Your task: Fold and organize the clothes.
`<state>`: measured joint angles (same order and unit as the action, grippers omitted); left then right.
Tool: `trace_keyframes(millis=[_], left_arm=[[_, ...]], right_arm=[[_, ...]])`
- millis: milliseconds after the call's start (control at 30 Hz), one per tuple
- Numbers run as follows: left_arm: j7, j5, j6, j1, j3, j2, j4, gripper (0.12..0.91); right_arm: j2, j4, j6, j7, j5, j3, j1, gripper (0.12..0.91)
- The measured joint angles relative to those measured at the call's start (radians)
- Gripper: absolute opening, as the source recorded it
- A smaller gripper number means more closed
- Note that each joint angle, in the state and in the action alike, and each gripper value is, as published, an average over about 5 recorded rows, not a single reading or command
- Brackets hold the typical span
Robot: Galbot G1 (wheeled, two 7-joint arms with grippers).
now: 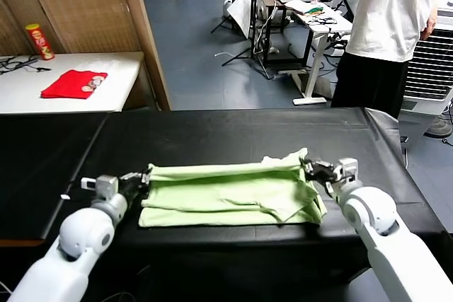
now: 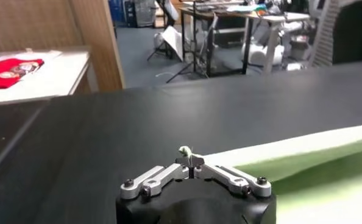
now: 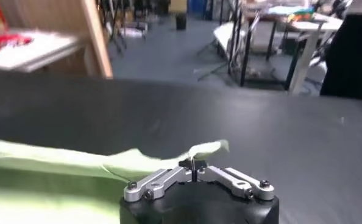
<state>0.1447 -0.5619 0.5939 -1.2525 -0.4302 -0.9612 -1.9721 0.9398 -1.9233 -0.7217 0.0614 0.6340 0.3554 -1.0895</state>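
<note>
Pinching the T-shirt (image 1: 230, 192) edge, left tool (image 1: 145, 177) and right tool (image 1: 308, 167) hide their clamped tips.

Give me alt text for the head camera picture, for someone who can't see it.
A pale green T-shirt lies partly folded on a black table, with the left claw shut on its left edge and the right claw shut on its right edge. Behind, a red cloth lies on a white table, and a person in a white T-shirt stands at the right.
</note>
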Motion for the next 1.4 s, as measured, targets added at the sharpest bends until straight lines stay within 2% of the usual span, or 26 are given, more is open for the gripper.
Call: trace_keyframes(millis=[167,300,333,433,533,667,800,867,967,1267,1400], left_arm=[[0.002,0.033,-0.003,-0.065,-0.017,-0.014,-0.026,0.129],[0.011,0.051,0.009,-0.1,-0.024,-0.021,-0.04,0.129],[0.015,0.054,0.015,-0.106,-0.024,-0.024,-0.043,0.129],[0.026,0.061,0.029,-0.121,-0.026,-0.03,-0.055,0.137],[0.033,0.057,0.042,-0.132,-0.035,-0.031,-0.072,0.229],[0.037,0.031,0.054,-0.139,-0.053,-0.026,-0.099,0.455],[0.041,0.002,0.047,-0.123,-0.066,-0.029,-0.106,0.67],[0.044,-0.016,0.032,-0.105,-0.067,-0.036,-0.097,0.747],[0.046,-0.037,0.006,-0.066,-0.06,-0.053,-0.068,0.789],[0.038,-0.084,-0.011,0.043,-0.02,-0.114,0.061,0.798],[0.038,-0.086,-0.01,0.065,-0.015,-0.135,0.106,0.798]], right_arm=[[-0.004,-0.014,-0.015,0.005,-0.001,-0.003,-0.014,0.122],[-0.01,-0.031,-0.015,-0.018,0.001,0.006,-0.031,0.126],[-0.013,-0.038,-0.015,-0.025,0.001,0.01,-0.038,0.141],[-0.021,-0.066,-0.015,-0.037,0.004,0.032,-0.062,0.253],[-0.025,-0.096,-0.015,-0.037,0.006,0.069,-0.083,0.417],[-0.013,-0.108,-0.015,-0.021,0.003,0.119,-0.082,0.647],[0.024,-0.076,0.006,0.015,-0.04,0.125,-0.05,0.78],[0.052,-0.042,0.033,0.019,-0.074,0.114,-0.024,0.793],[0.098,0.024,0.062,0.018,-0.117,0.088,0.021,0.798],[0.197,0.205,0.088,0.004,-0.172,0.013,0.134,0.796],[0.227,0.248,0.088,-0.002,-0.188,-0.004,0.154,0.746]])
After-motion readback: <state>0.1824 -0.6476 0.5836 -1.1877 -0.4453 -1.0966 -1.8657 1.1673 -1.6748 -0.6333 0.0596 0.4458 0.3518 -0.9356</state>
